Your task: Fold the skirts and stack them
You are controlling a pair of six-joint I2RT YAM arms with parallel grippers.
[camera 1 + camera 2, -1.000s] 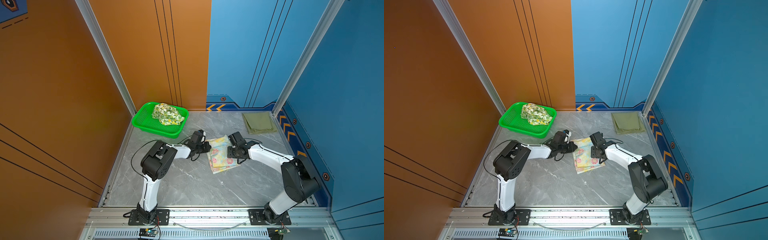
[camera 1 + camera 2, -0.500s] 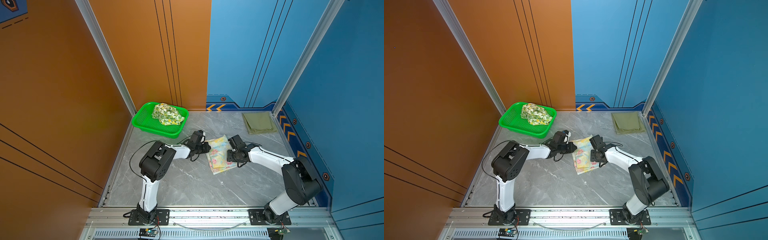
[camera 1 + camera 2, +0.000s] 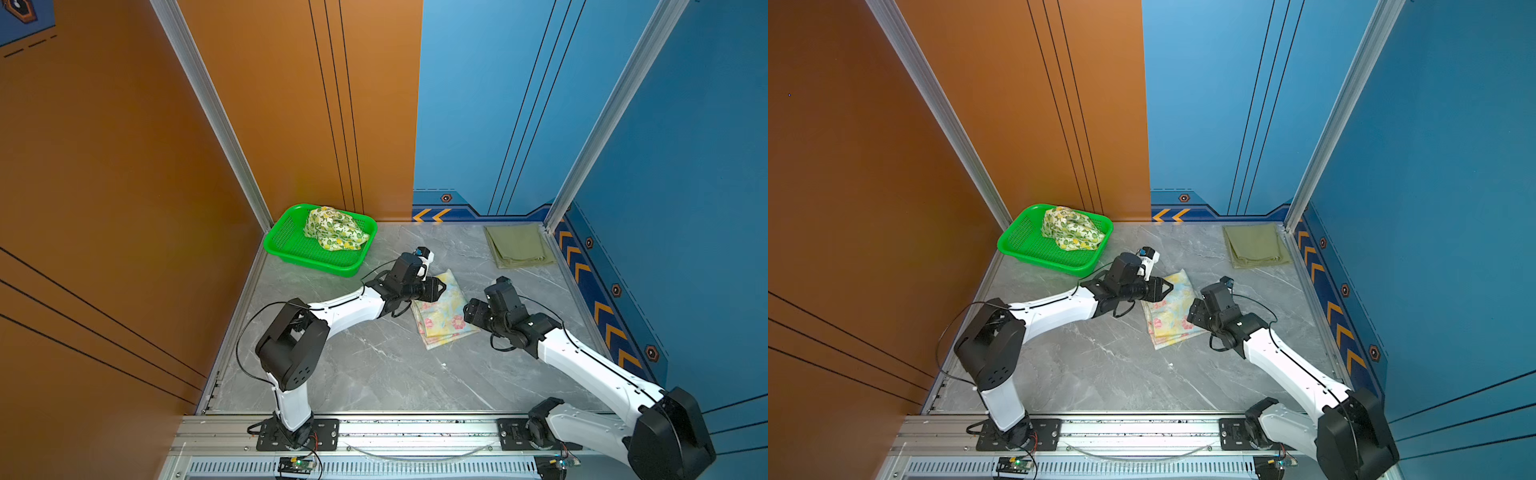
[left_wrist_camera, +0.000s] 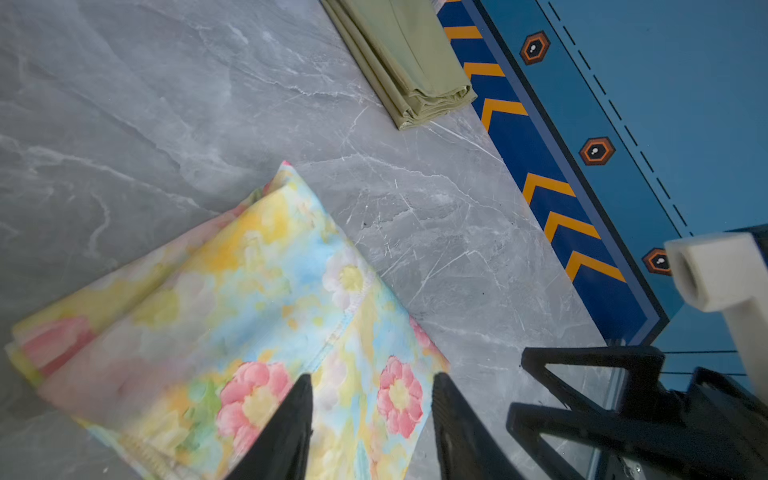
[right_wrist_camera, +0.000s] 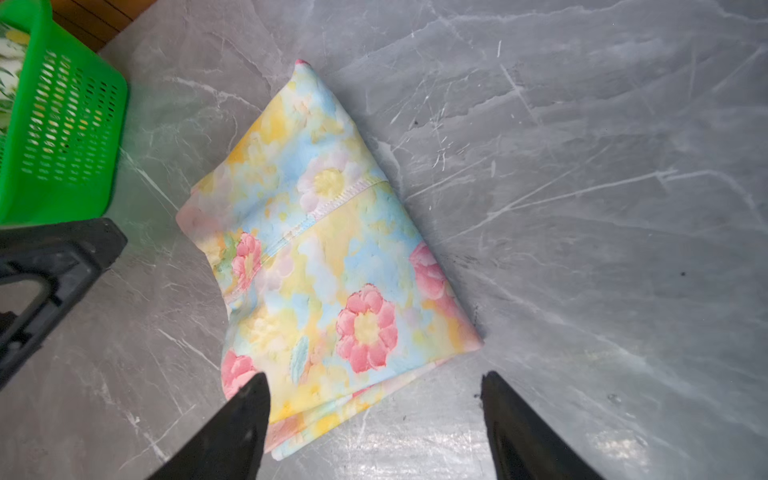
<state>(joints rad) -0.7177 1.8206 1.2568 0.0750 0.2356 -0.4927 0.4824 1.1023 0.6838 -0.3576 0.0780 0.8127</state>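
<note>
Floral skirt lies folded and flat mid-bench, a rough rectangle with layered edges showing at its near end. It is not lifted and nothing grips it.

Left jaws are released. They come in from 9 o'clock and sit well above the skirt's 11 o'clock corner. In the left wrist view the two tips stand apart, with flowered cloth flat under the gap and nothing pinched.

Right jaws are released and spread wide at the skirt's 3 o'clock edge. In the right wrist view one tip is over the cloth's near corner and the other over bare bench. The tips do not touch the cloth.

Olive skirt lies folded at 1 o'clock from the floral one, in the far right corner and well apart from both jaws.

Lemon skirt sits bunched in the green basket at 10 o'clock, in the far left corner.
</note>
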